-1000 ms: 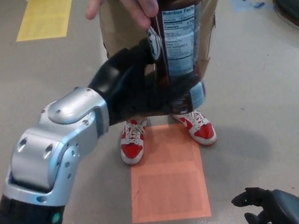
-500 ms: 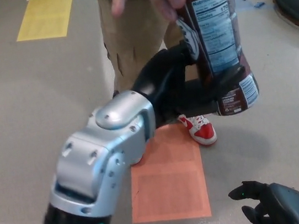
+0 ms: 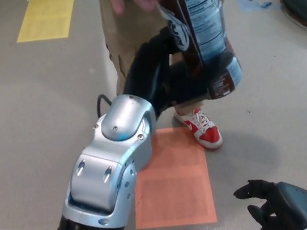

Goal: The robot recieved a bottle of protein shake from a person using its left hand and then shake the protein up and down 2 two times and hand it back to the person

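The only readable print stands on the bottle (image 3: 202, 31), a dark brown one with a white panel on its side. At the panel's upper end the heading "Nutrition Facts" can be made out, set in bold black letters and running slightly tilted with the bottle. Below it come rows of fine print and figures, too small and blurred to read. A second white patch with dark lettering curves round the bottle's left side, and a pale band near its lower end carries small marks; neither can be read.
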